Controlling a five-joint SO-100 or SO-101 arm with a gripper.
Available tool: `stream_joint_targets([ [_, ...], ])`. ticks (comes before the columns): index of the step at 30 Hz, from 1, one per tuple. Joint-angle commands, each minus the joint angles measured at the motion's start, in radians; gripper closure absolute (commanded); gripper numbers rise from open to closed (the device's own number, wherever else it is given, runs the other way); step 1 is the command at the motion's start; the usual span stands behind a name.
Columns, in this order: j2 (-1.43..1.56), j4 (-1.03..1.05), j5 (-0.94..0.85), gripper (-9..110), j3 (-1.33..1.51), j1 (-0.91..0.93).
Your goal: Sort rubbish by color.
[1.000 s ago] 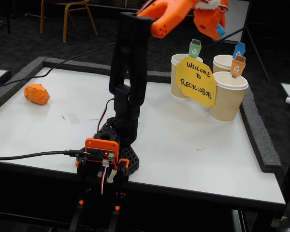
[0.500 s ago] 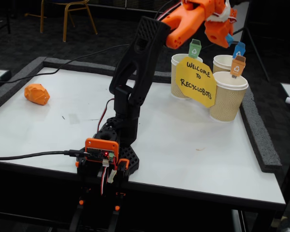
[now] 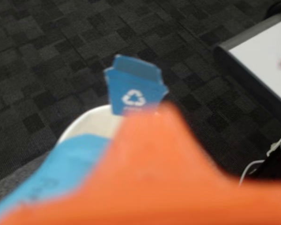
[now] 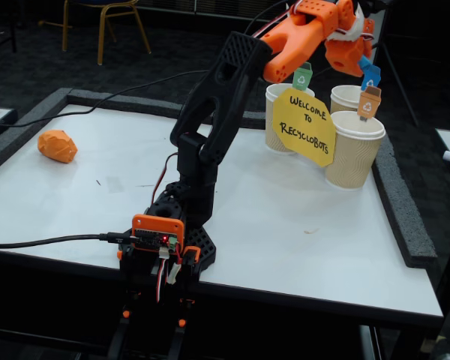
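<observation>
The white table [image 4: 300, 225], edged by a dark grey foam border [image 4: 401, 202], filled most of the fixed view, and the arm [image 4: 210, 127] stood on its black base near the front edge, its black links rising and its orange upper part reaching to the upper right over the cups. Three tan ribbed paper cups [image 4: 352, 150] stood together at the table's far right, touching or just beside one another, with a yellow sign [image 4: 304, 126] reading "Welcome to RecycloBots" leaning across their front. The gripper [image 4: 354, 51] hung above the rear right cup [image 4: 345, 97], beside that cup's blue bin tag [image 4: 370, 75]; in the wrist view a blurred orange finger [image 3: 168, 178] covered the lower frame with the light blue lump [image 3: 61, 173] pressed against its left side, so the jaws were clamped on that lump, directly over the cup's white rim [image 3: 91, 119] and just below the blue recycling tag. In the fixed view the lump itself could hardly be told from the blue bin tag. The orange lump [image 4: 58, 145] lay alone near the table's far left edge, well apart from the arm and the cups. Green [image 4: 302, 76] and orange [image 4: 369, 103] bin tags stood on the other two cups
</observation>
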Motion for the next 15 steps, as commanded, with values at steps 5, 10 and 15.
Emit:
stream_joint_targets([
  [5, 0.049, 0.011, -0.026, 70, -0.137, 0.032],
  [10, 0.049, -0.012, -0.026, 87, -0.140, 0.032],
  [15, 0.048, -0.067, -0.026, 99, -0.129, 0.031],
])
